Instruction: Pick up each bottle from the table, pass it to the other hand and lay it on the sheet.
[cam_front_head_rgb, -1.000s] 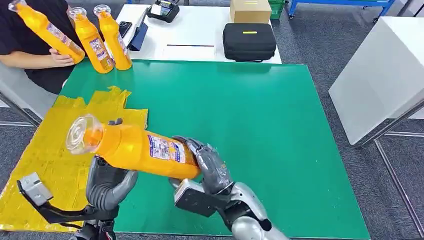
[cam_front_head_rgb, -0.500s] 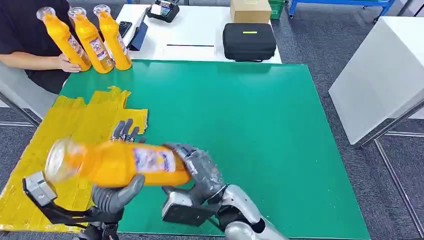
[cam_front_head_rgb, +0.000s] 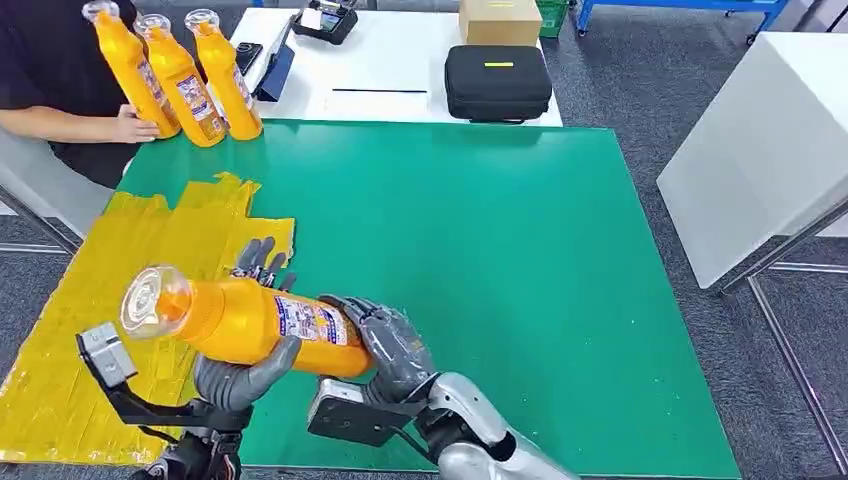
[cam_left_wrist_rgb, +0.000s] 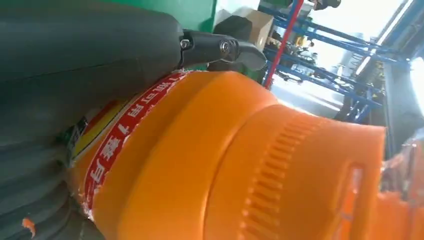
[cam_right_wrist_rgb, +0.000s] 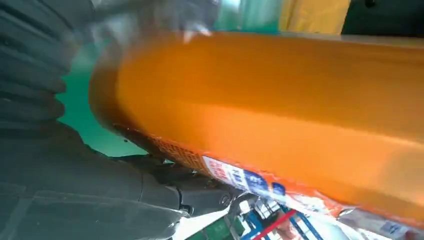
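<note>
an orange bottle (cam_front_head_rgb: 250, 322) lies on its side in the air above the near edge of the green table (cam_front_head_rgb: 520, 280), its clear cap pointing toward the yellow sheet (cam_front_head_rgb: 120, 270) on the robot's left. the right hand (cam_front_head_rgb: 392, 348) wraps its fingers around the bottle's base end, and the left hand (cam_front_head_rgb: 245, 360) cups the middle of the bottle from underneath, thumb curled against the label and fingertips showing above the bottle on its far side; only the right hand is closed on it, the left is open. in the left wrist view the bottle's ribbed orange shoulder (cam_left_wrist_rgb: 260, 165) lies pressed against the grey thumb. at the far left corner of the table three more orange bottles (cam_front_head_rgb: 180, 75) stand close together, and a person's hand (cam_front_head_rgb: 135, 125) rests on the leftmost one. beyond the green table a black case (cam_front_head_rgb: 498, 82) sits on a white table.
</note>
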